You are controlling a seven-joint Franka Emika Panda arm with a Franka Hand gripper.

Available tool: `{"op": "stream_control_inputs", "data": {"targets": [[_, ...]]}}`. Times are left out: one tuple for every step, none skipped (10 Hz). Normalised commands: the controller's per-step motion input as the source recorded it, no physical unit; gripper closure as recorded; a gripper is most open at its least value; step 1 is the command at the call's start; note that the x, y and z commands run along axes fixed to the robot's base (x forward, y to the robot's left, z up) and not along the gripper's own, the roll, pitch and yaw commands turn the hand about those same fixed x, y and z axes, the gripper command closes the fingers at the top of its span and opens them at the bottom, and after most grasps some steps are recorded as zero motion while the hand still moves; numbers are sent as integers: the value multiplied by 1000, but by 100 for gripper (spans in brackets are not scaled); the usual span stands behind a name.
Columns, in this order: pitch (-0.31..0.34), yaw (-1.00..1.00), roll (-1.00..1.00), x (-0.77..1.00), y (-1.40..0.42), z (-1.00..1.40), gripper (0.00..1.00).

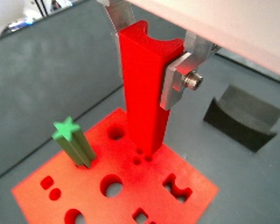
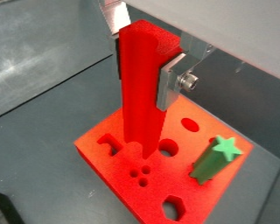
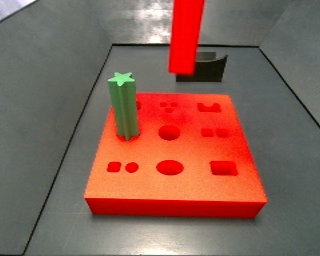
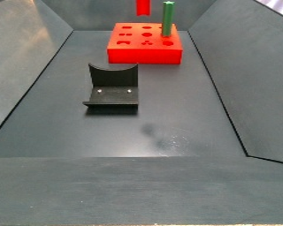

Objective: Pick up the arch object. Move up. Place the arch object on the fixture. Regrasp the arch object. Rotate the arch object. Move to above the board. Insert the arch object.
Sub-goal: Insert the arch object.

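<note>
My gripper is shut on the arch object, a long red bar held upright with its notched end up between the silver fingers. Both wrist views show this grip. The bar hangs above the board, a red-orange slab with many cut-out holes. In a side view the bar hangs clear of the board, over its far part. The gripper itself is out of view in both side views. The fixture stands empty on the floor, apart from the board.
A green star-topped post stands upright in the board near one edge, also shown in a wrist view. Sloping dark walls enclose the grey floor. The fixture also shows in a wrist view, beside the board.
</note>
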Motion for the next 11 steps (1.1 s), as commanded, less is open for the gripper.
{"op": "stream_control_inputs", "data": {"targets": [[19,-49,13,1000,0,-437,100],[7,-46,44,1000,-29,-494,100],[3,-29,64,1000,-51,-514,100],[9,-20,90,1000,-66,-523,100],[26,0,113,1000,-69,-500,100],[44,0,133,997,-77,-434,100],[104,0,157,951,-66,-326,100],[153,0,184,817,-23,-211,100],[167,43,149,423,0,-137,100],[147,80,127,563,0,-151,100],[140,0,146,569,0,-154,100]]}}
